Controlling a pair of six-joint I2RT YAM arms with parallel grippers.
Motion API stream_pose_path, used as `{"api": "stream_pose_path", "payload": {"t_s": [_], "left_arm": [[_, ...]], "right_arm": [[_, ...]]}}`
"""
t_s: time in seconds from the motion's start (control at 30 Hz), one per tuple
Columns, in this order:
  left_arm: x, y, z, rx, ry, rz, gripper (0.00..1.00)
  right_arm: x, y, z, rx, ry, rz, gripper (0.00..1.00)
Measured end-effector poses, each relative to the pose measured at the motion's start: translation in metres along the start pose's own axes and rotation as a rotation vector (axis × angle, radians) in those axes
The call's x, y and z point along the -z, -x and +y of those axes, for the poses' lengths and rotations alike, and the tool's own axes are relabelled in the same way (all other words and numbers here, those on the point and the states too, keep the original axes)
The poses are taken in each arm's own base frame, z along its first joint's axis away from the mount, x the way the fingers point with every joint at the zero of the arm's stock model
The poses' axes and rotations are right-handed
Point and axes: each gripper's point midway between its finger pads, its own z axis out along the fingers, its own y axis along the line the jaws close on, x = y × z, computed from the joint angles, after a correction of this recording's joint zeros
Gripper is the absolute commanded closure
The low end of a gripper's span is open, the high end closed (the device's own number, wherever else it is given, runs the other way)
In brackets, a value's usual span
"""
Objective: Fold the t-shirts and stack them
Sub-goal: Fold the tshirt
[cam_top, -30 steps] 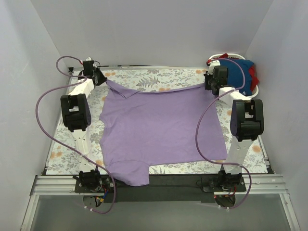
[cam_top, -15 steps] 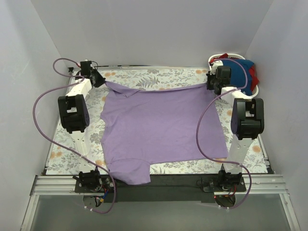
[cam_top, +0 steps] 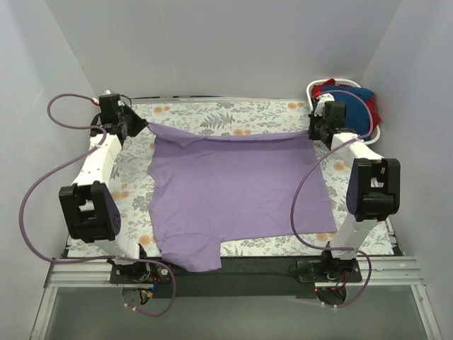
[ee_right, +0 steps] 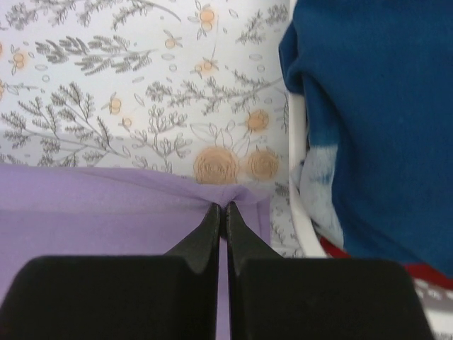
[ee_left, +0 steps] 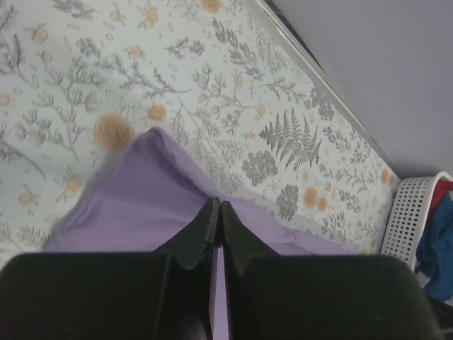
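From above, the lavender t-shirt (cam_top: 237, 188) lies spread on the counter (cam_top: 233, 115), its far edge pulled taut; the left wrist view shows the left jaws clamped on its far-left corner, and the right wrist view shows the right jaws clamped on its far-right corner.

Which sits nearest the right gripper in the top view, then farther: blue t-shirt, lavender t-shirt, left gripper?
1. lavender t-shirt: its far-right corner is pinched by the right gripper.
2. blue t-shirt: just right, in the basket.
3. left gripper: at the shirt's opposite, far-left corner.

red t-shirt (cam_top: 373, 112): mostly under blue t-shirt (cam_top: 357, 103) | basket (ee_left: 414, 212): cut off at left-wrist view's right edge
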Motion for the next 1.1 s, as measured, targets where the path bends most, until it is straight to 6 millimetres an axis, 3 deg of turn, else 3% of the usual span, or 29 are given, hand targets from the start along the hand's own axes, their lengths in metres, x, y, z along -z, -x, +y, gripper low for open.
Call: {"api": "stream_pose_path", "payload": {"t_s": [0.17,0.43,0.53,0.63,0.83,1.03,1.1], "left_arm": [[0.047,-0.031,0.017,0.048,0.019,0.023,1.00],[0.092,-0.094,0.054,0.144,0.060,0.109,1.00],[0.110,-0.108,0.062,0.169,0.070,0.118,1.00],[0.124,-0.110,0.064,0.187,0.078,0.098,1.00],[0.139,-0.118,0.070,0.216,0.081,0.086,1.00],[0.136,-0.148,0.095,0.235,0.144,0.150,1.00],[0.135,-0.158,0.102,0.242,0.159,0.172,1.00]], "right_arm": [[0.025,-0.022,-0.002,-0.030,-0.034,0.058,0.99],[0.040,-0.055,-0.009,-0.078,-0.101,0.134,0.99],[0.042,-0.070,-0.012,-0.083,-0.125,0.168,0.99],[0.043,-0.080,-0.016,-0.082,-0.149,0.192,0.99],[0.045,-0.089,-0.019,-0.082,-0.173,0.216,0.99],[0.043,-0.096,-0.019,-0.086,-0.173,0.237,0.99],[0.040,-0.103,-0.019,-0.090,-0.173,0.258,0.93]]}}
